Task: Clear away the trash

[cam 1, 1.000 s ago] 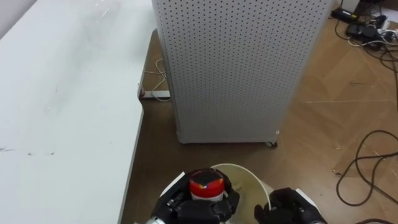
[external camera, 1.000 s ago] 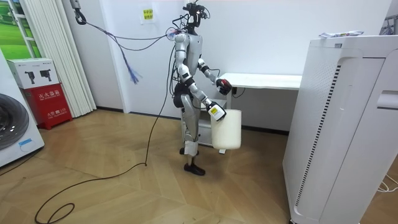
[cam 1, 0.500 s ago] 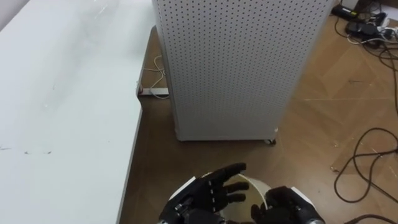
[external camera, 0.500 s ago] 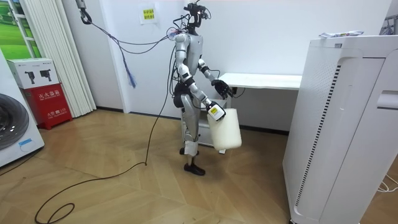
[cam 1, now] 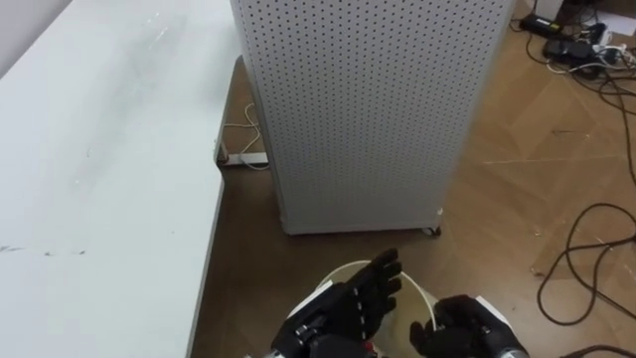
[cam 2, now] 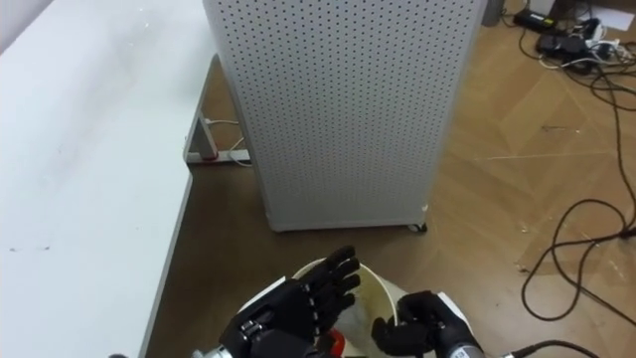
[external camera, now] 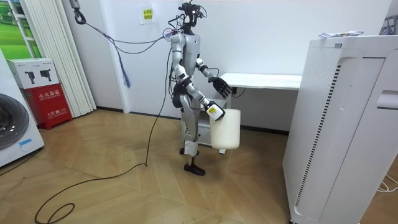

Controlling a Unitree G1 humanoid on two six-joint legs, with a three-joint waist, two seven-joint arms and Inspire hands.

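My left hand [cam 1: 353,303] is open, its fingers spread straight over the mouth of a white bin [cam 1: 425,296] at the bottom of the eye views. A sliver of red [cam 2: 335,344] shows under that hand inside the bin; what it is I cannot tell. At the bin's right rim my right hand [cam 1: 462,333] is curled and holds it up. In the room view the robot stands upright beside a white table, carrying the bin [external camera: 226,130] at hip height in its right hand [external camera: 212,111], with its left hand [external camera: 219,85] raised above it.
A white table [cam 1: 99,149] runs along the left. Straight ahead stands a grey perforated cabinet [cam 1: 368,99] on small feet, with a power strip [cam 1: 245,157] on the floor far off to its right. Dark cables [cam 1: 586,259] loop over the wooden floor at right. A tall white appliance [external camera: 342,124] stands nearby.
One second ago my left hand held a red-topped can over the bin. The hand has opened, the can has left it, and the fingers now stretch out over the bin's mouth.
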